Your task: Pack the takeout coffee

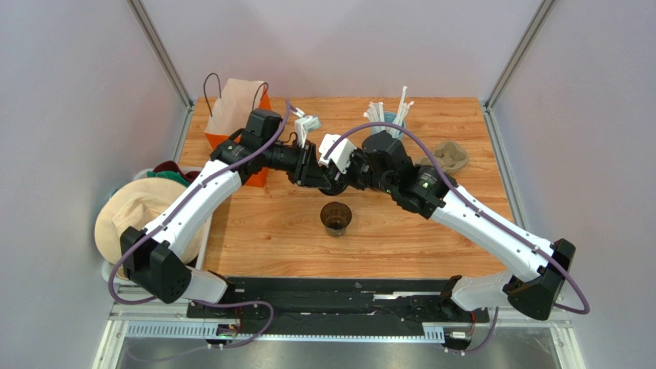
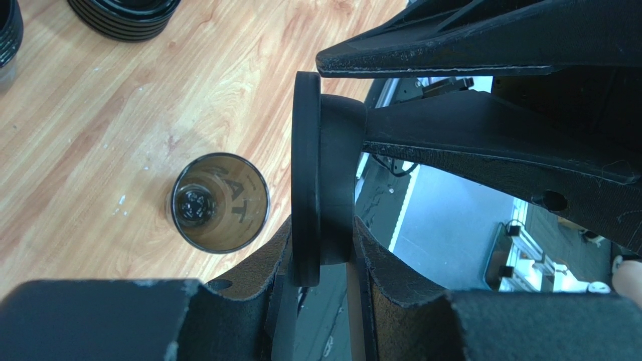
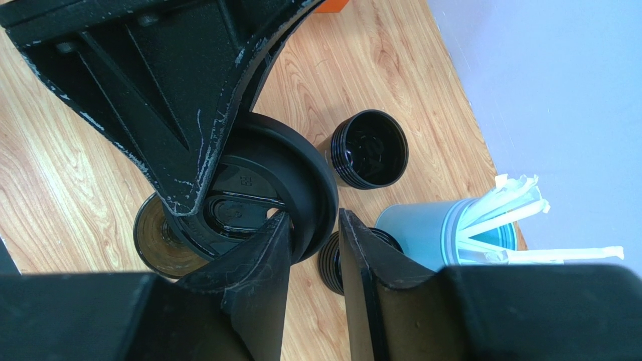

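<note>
Smooth black plastic lid (image 2: 307,173), grained wooden table (image 1: 262,231)

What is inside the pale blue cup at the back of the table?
White straws stand in the pale blue cup, sticking out above its rim. Their lower ends and the cup's bottom are hidden by its wall.

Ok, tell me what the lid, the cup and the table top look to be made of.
The lid is probably black plastic: glossy, with moulded ridges and a small embossed mark. The cup looks like dark brownish translucent plastic, since lettering shows through its wall. The table top is wood or a wood-look laminate, I cannot tell which: pale grain lines, low sheen.
</note>
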`<action>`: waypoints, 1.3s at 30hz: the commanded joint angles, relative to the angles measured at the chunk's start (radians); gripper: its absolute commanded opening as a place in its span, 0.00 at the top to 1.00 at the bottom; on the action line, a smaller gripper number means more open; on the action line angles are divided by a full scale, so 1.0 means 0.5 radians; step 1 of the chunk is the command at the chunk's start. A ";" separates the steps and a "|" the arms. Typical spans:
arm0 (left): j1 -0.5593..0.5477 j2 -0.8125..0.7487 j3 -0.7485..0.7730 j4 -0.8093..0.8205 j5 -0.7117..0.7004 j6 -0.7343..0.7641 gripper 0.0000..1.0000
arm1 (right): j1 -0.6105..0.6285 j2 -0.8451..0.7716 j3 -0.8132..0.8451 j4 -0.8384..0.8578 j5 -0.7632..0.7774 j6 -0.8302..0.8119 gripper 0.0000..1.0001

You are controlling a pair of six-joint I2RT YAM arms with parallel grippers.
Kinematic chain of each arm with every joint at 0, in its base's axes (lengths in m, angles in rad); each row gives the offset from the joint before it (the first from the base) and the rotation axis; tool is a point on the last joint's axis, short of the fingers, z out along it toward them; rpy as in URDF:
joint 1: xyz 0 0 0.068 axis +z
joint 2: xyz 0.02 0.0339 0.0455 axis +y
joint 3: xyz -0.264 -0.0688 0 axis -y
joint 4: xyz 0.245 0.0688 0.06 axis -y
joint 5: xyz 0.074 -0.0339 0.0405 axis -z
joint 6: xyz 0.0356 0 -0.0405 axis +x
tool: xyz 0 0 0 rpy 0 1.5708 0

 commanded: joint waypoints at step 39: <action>0.240 -0.584 -0.468 0.477 -0.550 0.577 0.03 | -0.080 0.116 0.238 -0.508 -0.382 -0.132 1.00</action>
